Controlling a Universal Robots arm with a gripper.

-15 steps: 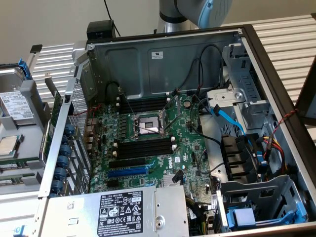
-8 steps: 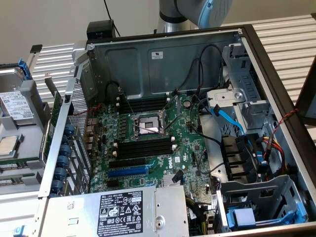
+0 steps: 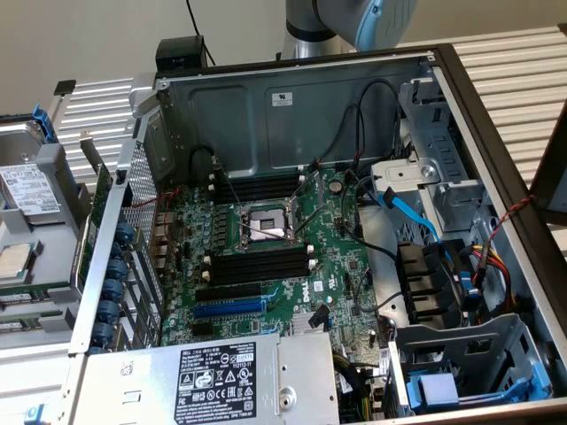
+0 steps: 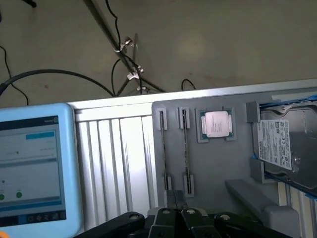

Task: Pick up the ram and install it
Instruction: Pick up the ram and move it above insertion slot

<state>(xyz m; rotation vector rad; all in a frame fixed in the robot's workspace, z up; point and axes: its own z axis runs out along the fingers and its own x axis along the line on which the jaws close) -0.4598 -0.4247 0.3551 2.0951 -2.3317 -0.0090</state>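
The ram (image 4: 185, 148) is a long, thin stick seen edge-on, showing as a dark, slightly rough line. It stands on its edge in a grey plastic tray (image 4: 233, 163), with a small clip block at each end. Chips and label cannot be made out from this angle. A similar thin line (image 4: 163, 148) runs parallel just beside it; whether that is another stick or a bare groove cannot be told. On the ram's other side sits a square processor (image 4: 216, 124) with a matt silver lid in a raised frame. Beyond that lies a hard drive (image 4: 285, 144), metal-cased with a white printed label.

The gripper (image 4: 176, 208) is matt black with round pivot screws. Its jaws stand narrow, pressed together, with nothing between them. It hangs over the tray, near one end of the ram.

The tray lies on a ribbed aluminium table (image 4: 116, 158). A pale blue screen (image 4: 29, 168) with rounded corners stands beside it.

In the exterior view, the open sheet-steel computer case (image 3: 257, 124) holds a green motherboard (image 3: 341, 266). Long black slots (image 3: 261, 266) lie at 12 and 6 o'clock of the square processor socket (image 3: 263, 223). A blue slot (image 3: 229, 308) lies further toward 6 o'clock, with the boxy power supply (image 3: 221, 376) beyond it. The arm (image 3: 354, 18), grey with a blue cap, is at 12 o'clock of the case. The tray is at 9 o'clock.
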